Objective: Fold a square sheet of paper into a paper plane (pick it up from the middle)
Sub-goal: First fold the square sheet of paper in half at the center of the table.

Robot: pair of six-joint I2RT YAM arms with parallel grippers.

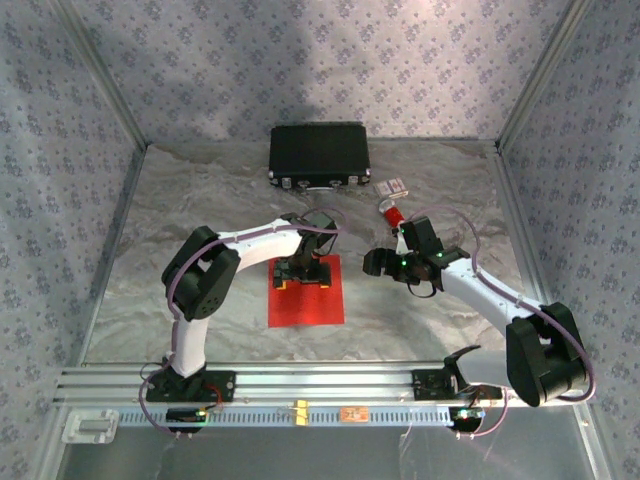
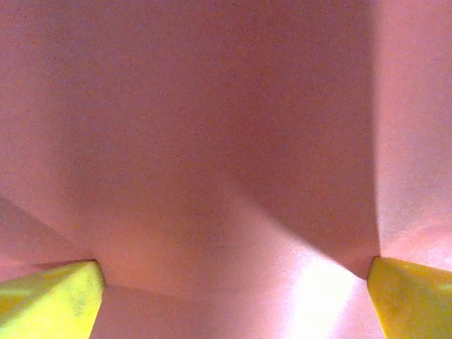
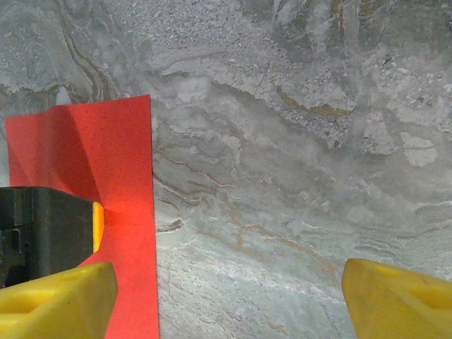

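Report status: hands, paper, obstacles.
Left hand open, pressing on red paper. Right hand open, above table beside paper's right edge. Black case well behind.

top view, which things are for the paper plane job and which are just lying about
For the job: square sheet of paper, left tool over it.
Lying about: black case, red tube with white end, small box.

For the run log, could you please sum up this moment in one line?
left gripper: open, down on square sheet of paper | right gripper: open, over table beside sheet
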